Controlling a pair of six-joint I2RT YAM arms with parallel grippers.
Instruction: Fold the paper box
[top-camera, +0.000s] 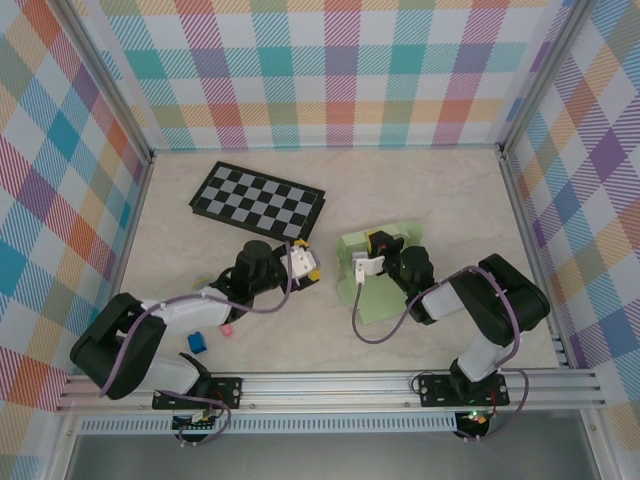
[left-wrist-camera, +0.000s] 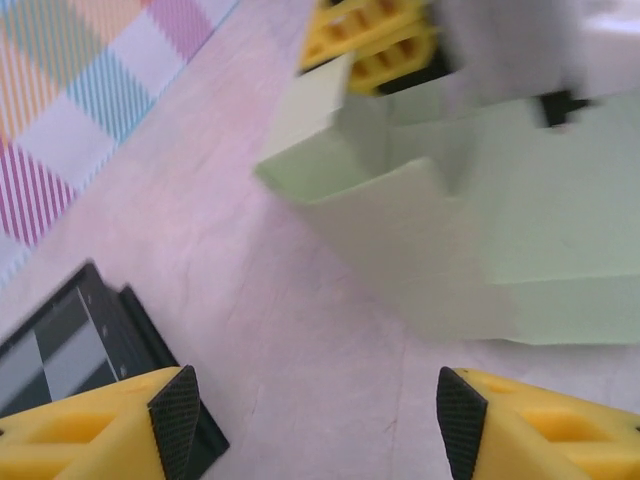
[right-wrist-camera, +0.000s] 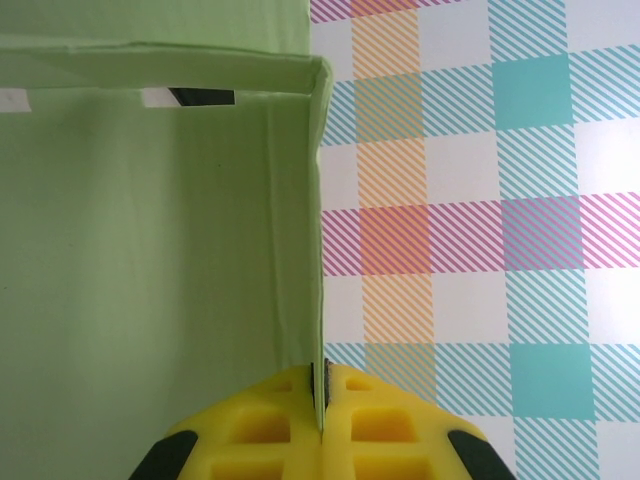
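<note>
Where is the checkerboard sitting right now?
In the top view the checkerboard lies flat on the table's far left, just beyond the left tool and left of the pale green paper box.

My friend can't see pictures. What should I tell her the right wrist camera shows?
The yellow right gripper is pinched shut on the thin edge of a folded-up side of the pale green paper box. Green card spreads across the left, and a colourful checked wall stands behind on the right.

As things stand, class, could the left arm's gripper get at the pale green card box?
Probably yes: the left gripper is open, facing the pale green card box, with bare table between.
</note>
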